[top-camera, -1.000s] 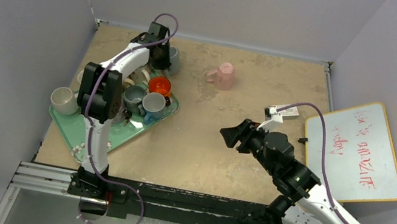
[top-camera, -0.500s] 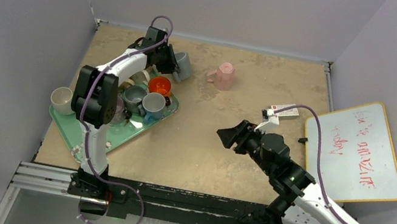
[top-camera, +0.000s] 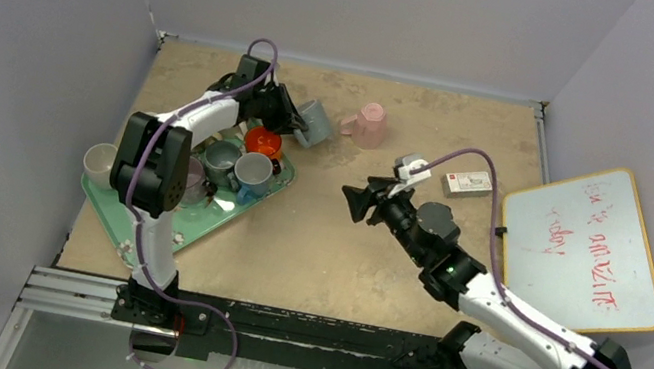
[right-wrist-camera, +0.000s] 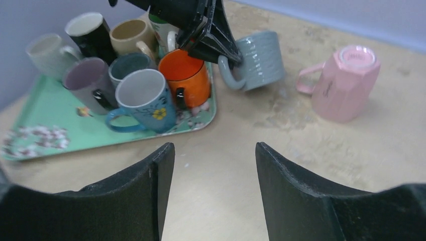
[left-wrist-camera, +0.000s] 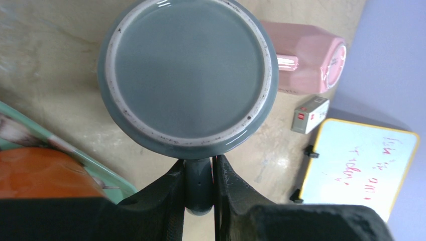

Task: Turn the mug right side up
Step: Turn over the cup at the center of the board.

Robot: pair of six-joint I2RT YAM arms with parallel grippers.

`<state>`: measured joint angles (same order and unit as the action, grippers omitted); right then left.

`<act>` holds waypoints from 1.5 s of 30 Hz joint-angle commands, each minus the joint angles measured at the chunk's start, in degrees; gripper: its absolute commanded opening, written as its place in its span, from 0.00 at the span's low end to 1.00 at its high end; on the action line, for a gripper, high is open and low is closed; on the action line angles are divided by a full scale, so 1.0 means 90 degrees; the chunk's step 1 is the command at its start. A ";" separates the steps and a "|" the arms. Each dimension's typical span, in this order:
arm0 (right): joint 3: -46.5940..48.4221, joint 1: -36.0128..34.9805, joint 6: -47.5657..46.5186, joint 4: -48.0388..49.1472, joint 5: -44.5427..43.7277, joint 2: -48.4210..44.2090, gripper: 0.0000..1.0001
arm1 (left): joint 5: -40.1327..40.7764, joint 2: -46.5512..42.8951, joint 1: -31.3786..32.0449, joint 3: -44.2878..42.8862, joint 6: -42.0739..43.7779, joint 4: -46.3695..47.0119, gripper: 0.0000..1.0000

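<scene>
As you look down from above, the tan, speckled tabletop (top-camera: 324,235) is the biggest thing before you. At its right edge lies a yellow-framed whiteboard with red scribbles (top-camera: 585,250). On the left side sits a mint-green rectangular tray with a flower print (top-camera: 206,214), crowded with upright mugs, among them an orange mug (top-camera: 263,142) and a light-blue mug with a yellow flower (right-wrist-camera: 145,98).

Your left gripper (top-camera: 298,122) reaches past the tray's far right corner, and its fingers (left-wrist-camera: 176,181) are clamped together on the handle of the grey ribbed ceramic mug (top-camera: 316,123). That mug is near the tray's far right corner, between the tray and a pink faceted mug (top-camera: 370,126). It is tipped onto its side, with its base turned squarely to the left wrist camera. You cannot tell from these views whether its wall touches the tabletop.

Your right gripper (right-wrist-camera: 213,150) hangs over the middle of the table, pointing at the tray and the two mugs. Its jaws stand apart with nothing between them.

The pink faceted mug stands upside down on the table, base up, with its handle towards the grey mug and a gap between the two. Beyond the right gripper, near the whiteboard, lies a small white box with a red label (top-camera: 467,183).
</scene>
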<state>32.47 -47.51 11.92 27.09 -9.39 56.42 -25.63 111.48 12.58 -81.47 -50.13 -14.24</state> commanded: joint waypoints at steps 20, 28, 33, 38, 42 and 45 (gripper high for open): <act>0.1058 0.0191 -0.5684 0.6783 0.1024 0.6235 0.59 | -0.1315 -0.0708 0.0263 0.0625 -0.1083 0.1188 0.00; 0.1592 0.0410 -0.5807 0.6859 0.1024 0.6982 0.55 | -0.1425 -0.0674 0.0253 0.0701 -0.1133 0.1181 0.00; 0.1934 0.0522 -0.5864 0.6572 0.1124 0.7204 0.53 | -0.1567 -0.0637 0.0253 0.0772 -0.1285 0.1332 0.00; 0.2082 0.0536 -0.5676 0.6455 0.1525 0.7285 0.39 | -0.1515 -0.0684 0.0253 0.0872 -0.1319 0.1336 0.00; 0.2105 0.0542 -0.5496 0.6371 0.1648 0.7315 0.04 | -0.1616 -0.0693 0.0261 0.0882 -0.1416 0.1472 0.00; 0.1970 0.0541 -0.5380 0.6436 0.1677 0.7165 0.00 | -0.1518 -0.0812 0.0261 0.0813 -0.1309 0.1335 0.00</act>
<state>49.54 -42.76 -39.66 83.09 3.18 122.61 -34.94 109.49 14.26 -72.95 -63.00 -6.39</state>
